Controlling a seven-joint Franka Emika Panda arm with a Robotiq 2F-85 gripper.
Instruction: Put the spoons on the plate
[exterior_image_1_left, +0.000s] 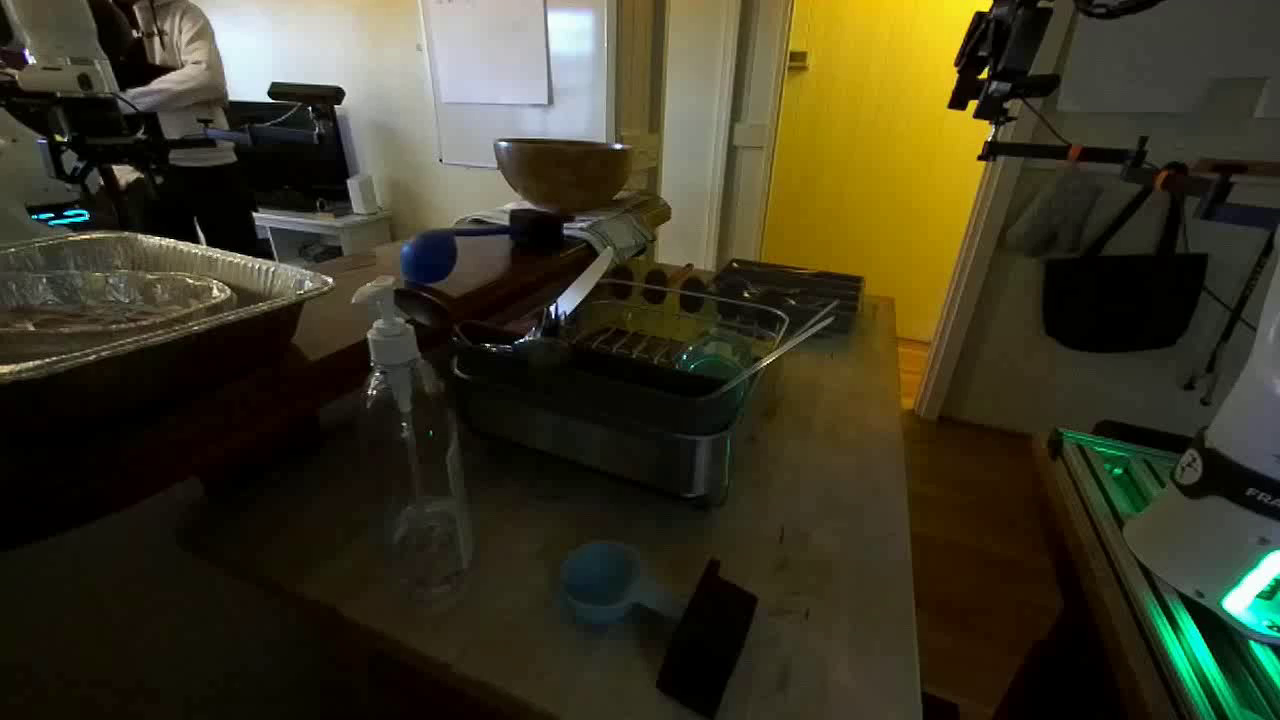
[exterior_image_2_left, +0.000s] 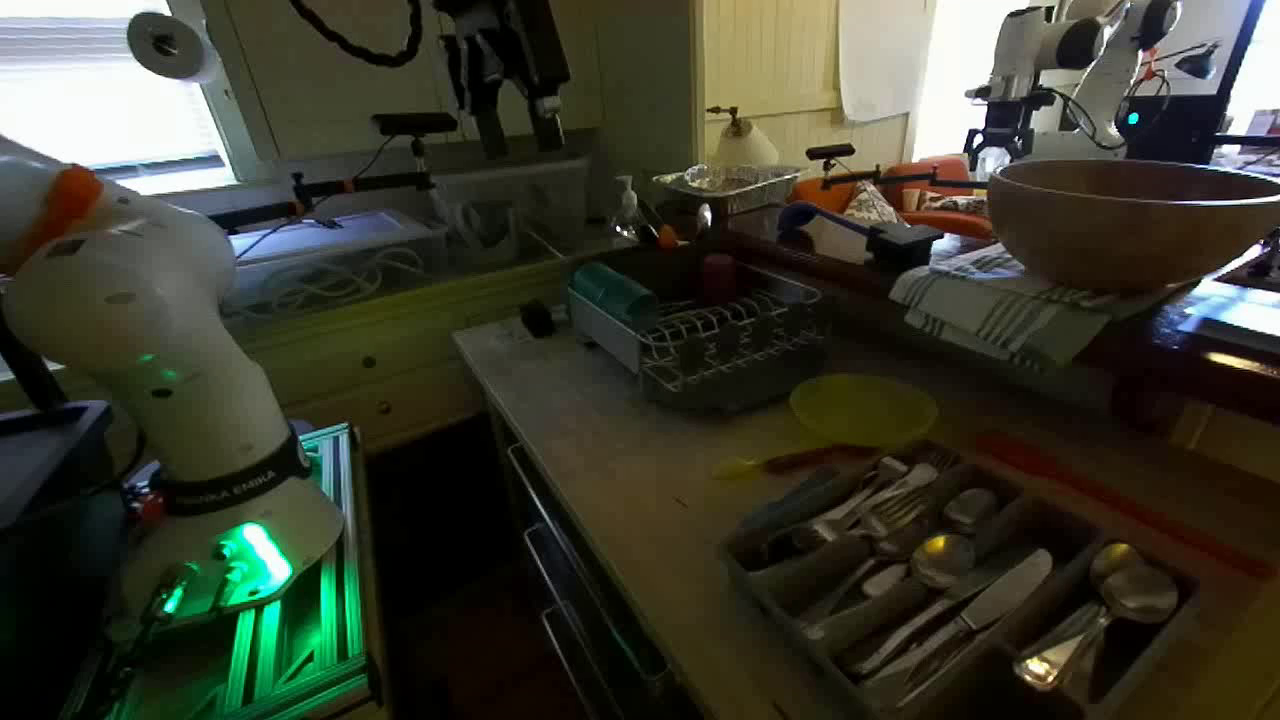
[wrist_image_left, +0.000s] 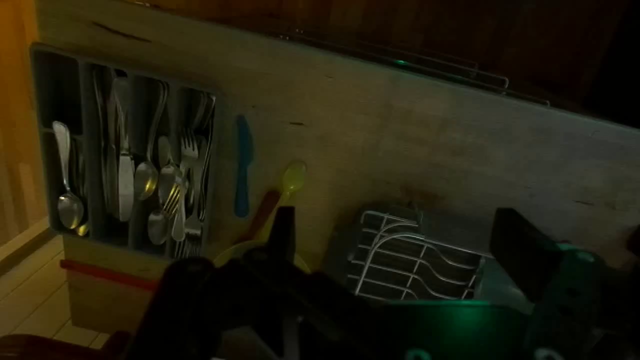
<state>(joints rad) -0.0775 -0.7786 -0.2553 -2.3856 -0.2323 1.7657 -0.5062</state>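
While the gripper (exterior_image_2_left: 522, 146) hangs high over the counter (wrist_image_left: 450, 140), its two fingers (wrist_image_left: 520, 255) are spread wide with nothing between them. Just beside the yellow plate (exterior_image_2_left: 864, 410) lies a yellow spoon (wrist_image_left: 292, 181), its round end pointing away from the plate. It looks like plastic, so I think it is light, a bit bendy and not easy to break, but smooth enough to slip. The best place to pinch it is the thin neck just behind the round end, because a red piece (wrist_image_left: 264, 212) lies close by the handle and could get picked up too. That red piece may be a spoon as well; I cannot tell.

Metal spoons (wrist_image_left: 146, 181) sit in the tray (wrist_image_left: 87, 150) with forks (wrist_image_left: 189, 145) and knives (wrist_image_left: 126, 187), and I cannot tell if they count. They should be stiff, slick and heavier, and the tray walls leave little room for fingers.

The plate lies between the dish rack (exterior_image_2_left: 720, 385) and the tray, so wide fingers could bump either one. The best open room is toward the counter's edge, past the spoon's round end. A blue knife (wrist_image_left: 243, 165) lies between the spoon and the tray, so it is better to come down on the rack side of it.
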